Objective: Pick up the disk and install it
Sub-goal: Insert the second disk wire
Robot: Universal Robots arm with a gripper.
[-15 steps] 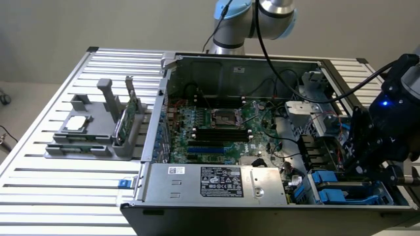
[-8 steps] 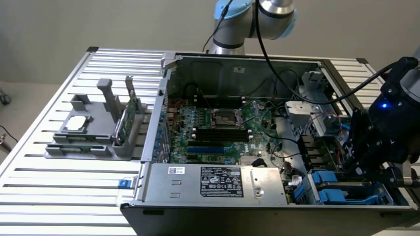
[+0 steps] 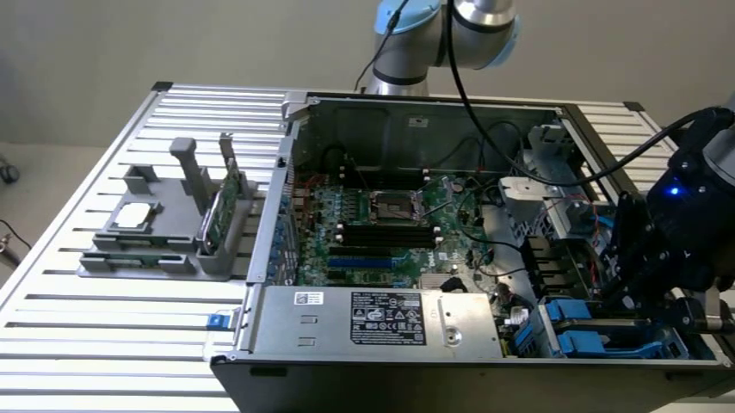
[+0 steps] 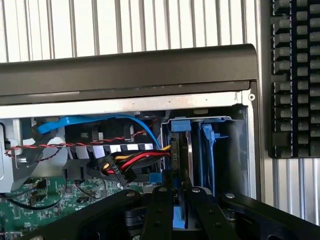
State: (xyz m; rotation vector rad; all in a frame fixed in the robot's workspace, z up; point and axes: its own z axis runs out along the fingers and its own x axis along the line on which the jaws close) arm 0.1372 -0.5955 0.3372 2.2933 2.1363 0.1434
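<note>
Claw (image 4: 179,200) around disk (image 4: 181,150)

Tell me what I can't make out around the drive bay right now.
- Exterior view: the pincer tips and the disk are hidden behind the black wrist housing.
- Wrist view: the disk stands edge-on in the blue bay; its label is unseen and its end is covered by the pincer's black links.
- How far it is seated: cannot tell.

A robotics lab is suggested — an opened computer case (image 3: 460,232) is set on a slotted aluminium tabletop (image 3: 115,318) against bare walls.
</note>
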